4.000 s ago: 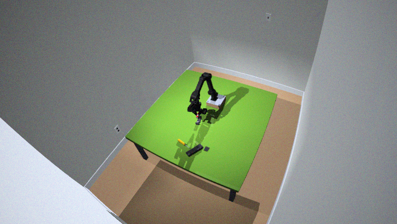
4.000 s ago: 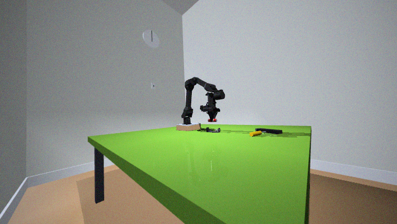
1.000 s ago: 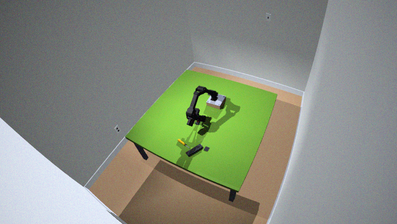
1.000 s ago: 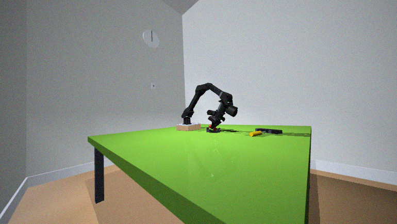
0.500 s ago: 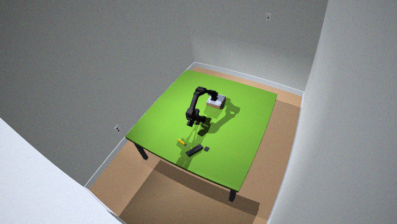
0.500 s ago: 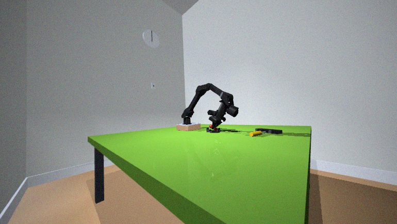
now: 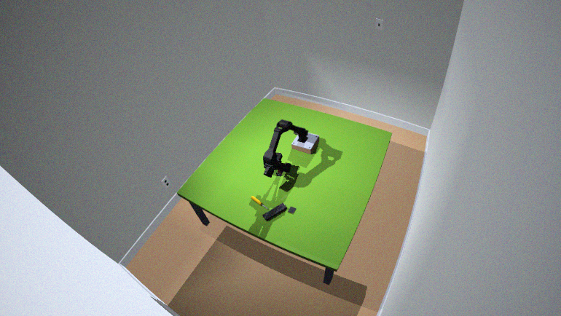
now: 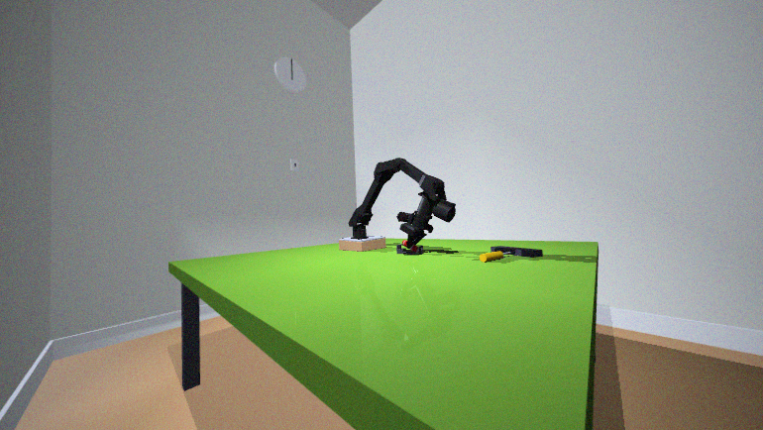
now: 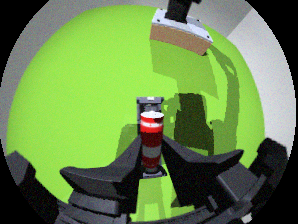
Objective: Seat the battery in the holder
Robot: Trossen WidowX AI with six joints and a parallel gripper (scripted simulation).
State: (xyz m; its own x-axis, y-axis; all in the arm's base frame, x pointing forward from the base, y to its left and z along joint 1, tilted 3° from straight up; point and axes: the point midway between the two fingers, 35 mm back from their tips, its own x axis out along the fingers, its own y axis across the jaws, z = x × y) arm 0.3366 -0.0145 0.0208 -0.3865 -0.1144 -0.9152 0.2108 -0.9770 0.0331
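Observation:
The battery (image 9: 151,133) (image 8: 405,243), red with pale bands, is between my fingers, over the dark holder (image 9: 142,100) (image 8: 420,251). It is tilted: the end towards the robot base is raised and shows its pale round face in the wrist view, while the other end slopes down to the holder's near end wall. My gripper (image 9: 150,137) (image 8: 410,247) is shut on the battery, low over the holder. The spring and the contact at the lower end cannot be made out. In the top view the arm mostly hides battery and holder.
The robot base block (image 7: 304,147) (image 8: 362,244) (image 9: 180,39) stands beyond the holder. A yellow-handled screwdriver (image 7: 256,200) (image 8: 490,257), a long black object (image 7: 274,212) (image 8: 526,252) and a small dark square (image 7: 291,210) lie on the other side, towards a table edge.

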